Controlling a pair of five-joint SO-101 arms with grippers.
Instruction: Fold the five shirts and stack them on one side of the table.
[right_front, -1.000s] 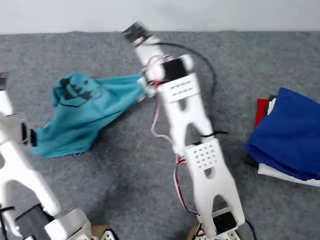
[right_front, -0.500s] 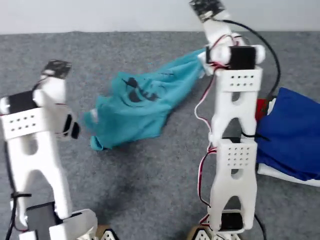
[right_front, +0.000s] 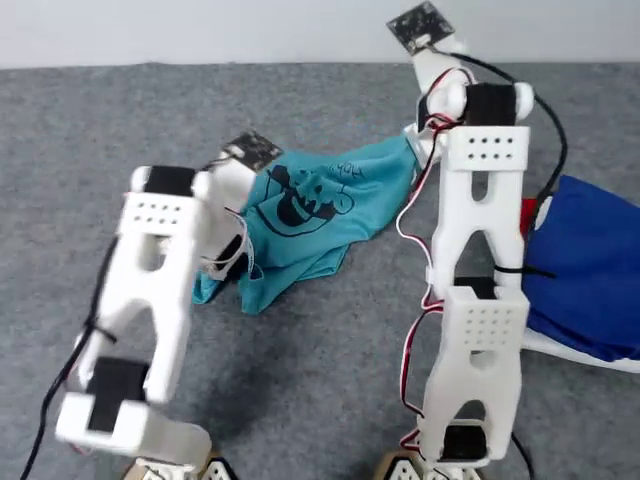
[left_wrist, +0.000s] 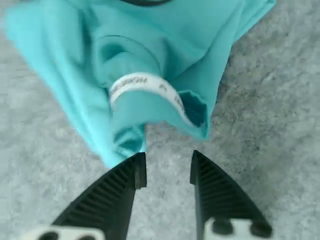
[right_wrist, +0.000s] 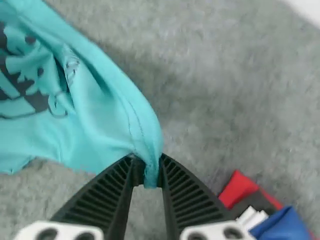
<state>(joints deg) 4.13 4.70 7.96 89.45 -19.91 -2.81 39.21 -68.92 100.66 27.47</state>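
A teal shirt (right_front: 310, 215) with a dark print lies crumpled in the middle of the grey table (right_front: 300, 380). My right gripper (right_wrist: 146, 179) is shut on a fold of the teal shirt (right_wrist: 75, 120), and in the high view it sits at the shirt's far right corner (right_front: 410, 145). My left gripper (left_wrist: 167, 167) is open, its fingers just off the edge of the teal shirt (left_wrist: 150, 65) near the collar with the white label (left_wrist: 142, 85). From above the left gripper (right_front: 232, 250) is at the shirt's left side.
A pile of shirts sits at the table's right edge: a blue one (right_front: 590, 280) on top, red (right_front: 527, 215) and white (right_front: 575, 350) beneath. The same pile peeks into the right wrist view as a red corner (right_wrist: 240, 187). Bare carpet lies in front.
The left arm has swung from the table's left edge to the shirt's left side. The right arm has pulled the shirt rightwards, and the cloth has slid along with it, its print now more open.
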